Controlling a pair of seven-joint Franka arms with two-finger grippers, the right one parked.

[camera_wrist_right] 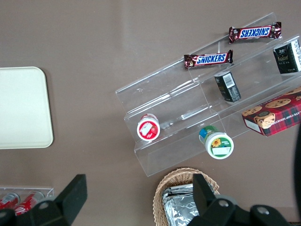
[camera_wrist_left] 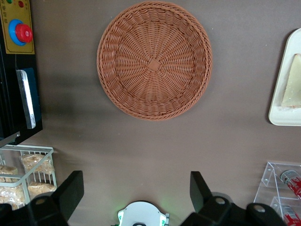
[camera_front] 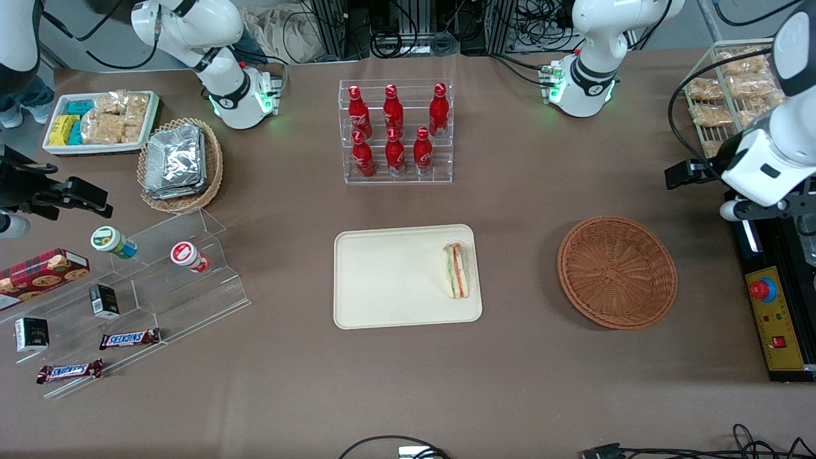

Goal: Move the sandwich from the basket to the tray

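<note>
The sandwich (camera_front: pixel 456 270) lies on the cream tray (camera_front: pixel 382 280), at the tray's end nearest the basket; it also shows in the left wrist view (camera_wrist_left: pixel 292 84) on the tray. The reddish-brown wicker basket (camera_front: pixel 617 272) has nothing in it, as the left wrist view (camera_wrist_left: pixel 154 60) also shows. My left gripper (camera_front: pixel 743 207) hangs high above the table at the working arm's end, beside the basket and a little farther from the front camera. In the left wrist view the gripper (camera_wrist_left: pixel 136 188) is open wide and holds nothing.
A control box with a red button (camera_front: pixel 763 290) and a wire rack of bagged snacks (camera_front: pixel 733 89) stand by the working arm. A rack of red bottles (camera_front: pixel 395 131) stands farther from the camera than the tray. A clear stepped stand (camera_front: pixel 159 280) with snacks lies toward the parked arm's end.
</note>
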